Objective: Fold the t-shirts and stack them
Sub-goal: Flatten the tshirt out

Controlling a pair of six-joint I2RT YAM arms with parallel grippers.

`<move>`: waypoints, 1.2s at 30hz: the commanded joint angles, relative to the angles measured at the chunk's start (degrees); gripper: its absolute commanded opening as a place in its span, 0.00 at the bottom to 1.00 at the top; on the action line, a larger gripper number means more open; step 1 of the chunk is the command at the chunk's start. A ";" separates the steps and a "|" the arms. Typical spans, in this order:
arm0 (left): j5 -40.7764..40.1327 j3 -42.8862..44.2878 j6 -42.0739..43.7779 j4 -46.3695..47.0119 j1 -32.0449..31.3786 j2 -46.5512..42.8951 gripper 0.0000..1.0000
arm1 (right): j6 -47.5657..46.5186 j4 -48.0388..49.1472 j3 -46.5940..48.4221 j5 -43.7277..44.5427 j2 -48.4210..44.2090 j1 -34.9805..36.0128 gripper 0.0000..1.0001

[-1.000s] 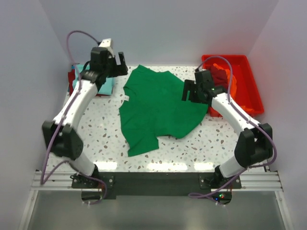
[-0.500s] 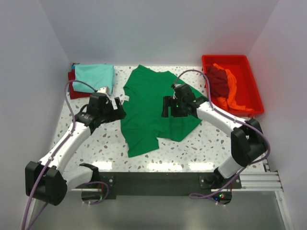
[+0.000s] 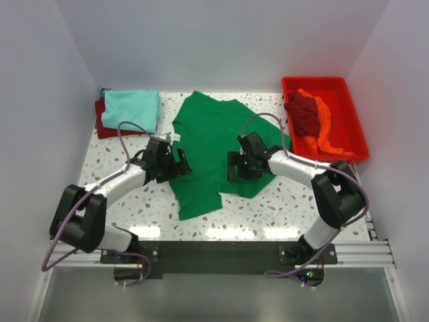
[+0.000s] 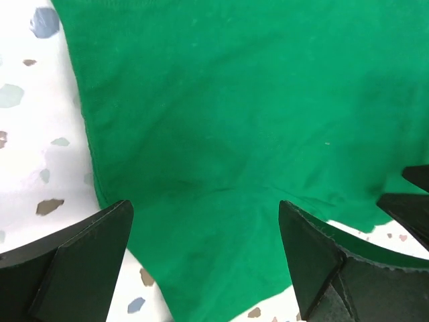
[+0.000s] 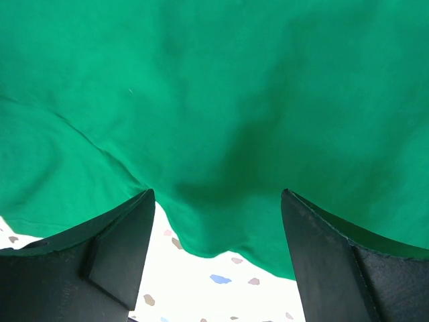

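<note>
A bright green t-shirt (image 3: pixel 218 144) lies spread out in the middle of the speckled table. My left gripper (image 3: pixel 179 164) is low over its left edge, jaws open, with green cloth (image 4: pixel 221 134) filling the view between its fingers. My right gripper (image 3: pixel 232 166) is low over the shirt's lower right hem (image 5: pixel 221 248), open as well, with nothing pinched. A folded light teal t-shirt (image 3: pixel 132 107) rests on a dark red one (image 3: pixel 100 119) at the back left. Dark red (image 3: pixel 305 114) and orange (image 3: pixel 327 127) t-shirts lie heaped in the red tray.
The red plastic tray (image 3: pixel 352 114) stands at the back right. White walls close in the table on the left, back and right. Bare speckled tabletop (image 3: pixel 288 201) shows in front of the green shirt.
Both arms swung in and down from the back of the table. The left gripper left the teal stack and now sits at the green shirt's left edge; the right came to its lower right hem.
</note>
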 commanded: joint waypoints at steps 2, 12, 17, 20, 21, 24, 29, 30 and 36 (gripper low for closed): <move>1.75 0.73 -0.60 8.29 -0.21 3.34 0.95 | 0.80 2.11 -1.31 0.12 -0.50 0.59 0.79; -5.61 5.39 3.35 4.09 -0.03 12.48 0.97 | 0.45 1.76 -0.96 0.21 1.43 0.67 0.79; -7.47 8.81 6.17 3.56 0.76 16.26 0.97 | 0.18 -0.34 1.68 0.65 4.51 0.67 0.79; -8.79 13.56 8.54 2.33 1.02 20.91 0.97 | -0.26 -1.57 4.48 0.91 6.79 0.67 0.79; -9.57 14.96 9.76 1.98 1.11 21.97 0.97 | -0.35 -1.93 5.28 1.26 7.41 0.59 0.79; -12.20 20.85 12.49 -0.65 1.81 26.72 0.97 | -0.52 -4.47 10.53 2.49 9.95 0.59 0.79; -15.38 29.99 15.92 -4.00 2.95 32.08 0.97 | 0.27 -6.67 16.44 1.00 13.30 0.59 0.79; -15.47 31.22 17.23 -4.26 2.95 32.44 0.97 | 0.36 -7.02 18.19 1.00 14.17 0.67 0.79; -15.82 40.19 21.90 -7.07 2.16 29.46 0.97 | 2.20 -8.61 22.94 -0.84 14.18 0.59 0.79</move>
